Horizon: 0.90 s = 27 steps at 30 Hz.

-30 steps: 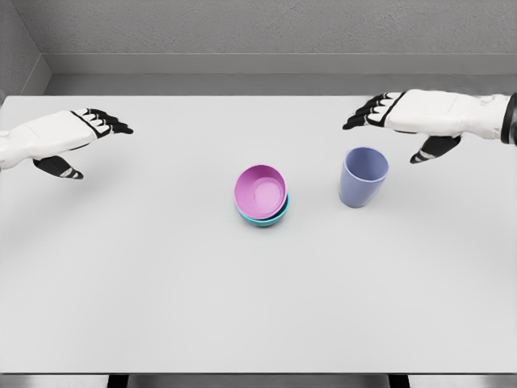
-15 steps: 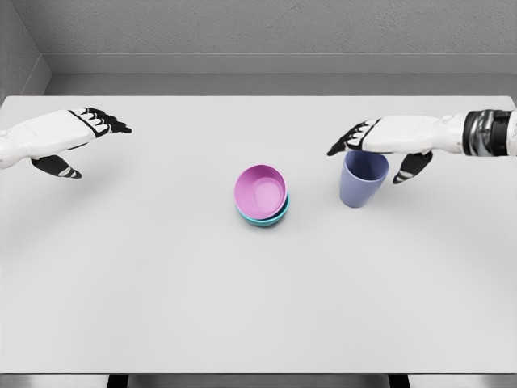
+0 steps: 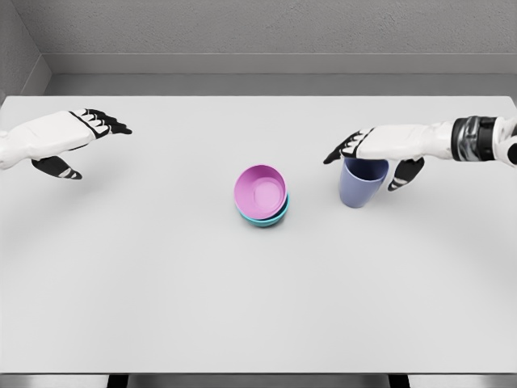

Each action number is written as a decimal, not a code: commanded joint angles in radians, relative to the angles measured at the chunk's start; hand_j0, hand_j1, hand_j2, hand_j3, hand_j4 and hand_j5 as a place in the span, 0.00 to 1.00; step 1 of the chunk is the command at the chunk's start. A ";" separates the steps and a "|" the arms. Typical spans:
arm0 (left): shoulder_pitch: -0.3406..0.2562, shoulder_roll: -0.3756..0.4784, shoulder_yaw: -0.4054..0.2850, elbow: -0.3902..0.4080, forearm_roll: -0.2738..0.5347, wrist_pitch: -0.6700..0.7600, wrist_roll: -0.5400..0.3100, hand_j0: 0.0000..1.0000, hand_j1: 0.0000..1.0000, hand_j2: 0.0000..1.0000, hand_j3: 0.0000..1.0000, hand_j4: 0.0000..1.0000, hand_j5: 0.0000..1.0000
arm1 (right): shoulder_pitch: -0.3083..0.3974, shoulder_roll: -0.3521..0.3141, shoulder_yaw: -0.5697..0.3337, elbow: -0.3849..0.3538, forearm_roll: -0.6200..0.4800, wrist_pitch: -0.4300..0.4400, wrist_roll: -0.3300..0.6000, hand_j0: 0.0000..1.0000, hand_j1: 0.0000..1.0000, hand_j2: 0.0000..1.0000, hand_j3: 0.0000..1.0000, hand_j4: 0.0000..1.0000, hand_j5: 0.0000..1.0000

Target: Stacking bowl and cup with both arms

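While the pink bowl (image 3: pixel 261 189) sits nested in the teal bowl (image 3: pixel 266 215) mid-table, my right hand (image 3: pixel 373 150) spreads over the purple cup (image 3: pixel 361 181) just beyond, gripping nothing; I should wrap its wall squarely. My left hand (image 3: pixel 56 139) hovers open, far left.

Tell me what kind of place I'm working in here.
Probably a simulated test bench, not a real room: a bare white table, plain grey walls, and only a pink bowl nested in a teal bowl beside a periwinkle cup.
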 commanded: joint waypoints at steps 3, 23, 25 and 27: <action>0.000 0.001 0.001 0.000 0.006 0.001 0.001 1.00 1.00 1.00 1.00 1.00 1.00 | 0.000 0.001 0.006 0.008 -0.005 0.002 0.000 1.00 1.00 1.00 1.00 1.00 1.00; 0.000 0.001 -0.001 -0.001 0.006 0.001 0.001 1.00 1.00 1.00 1.00 1.00 1.00 | -0.015 0.003 -0.003 0.002 -0.005 -0.002 0.000 0.60 0.60 0.60 0.60 0.60 0.60; 0.000 0.001 -0.001 -0.001 0.006 0.001 0.001 1.00 1.00 1.00 1.00 1.00 1.00 | -0.017 0.000 -0.005 0.002 -0.006 -0.007 0.000 0.60 0.60 0.60 0.60 0.60 0.60; 0.000 0.001 -0.001 -0.001 0.006 0.001 0.001 1.00 1.00 1.00 1.00 1.00 1.00 | -0.015 -0.002 -0.037 -0.004 -0.008 -0.012 0.000 0.60 0.60 0.60 0.60 0.60 0.60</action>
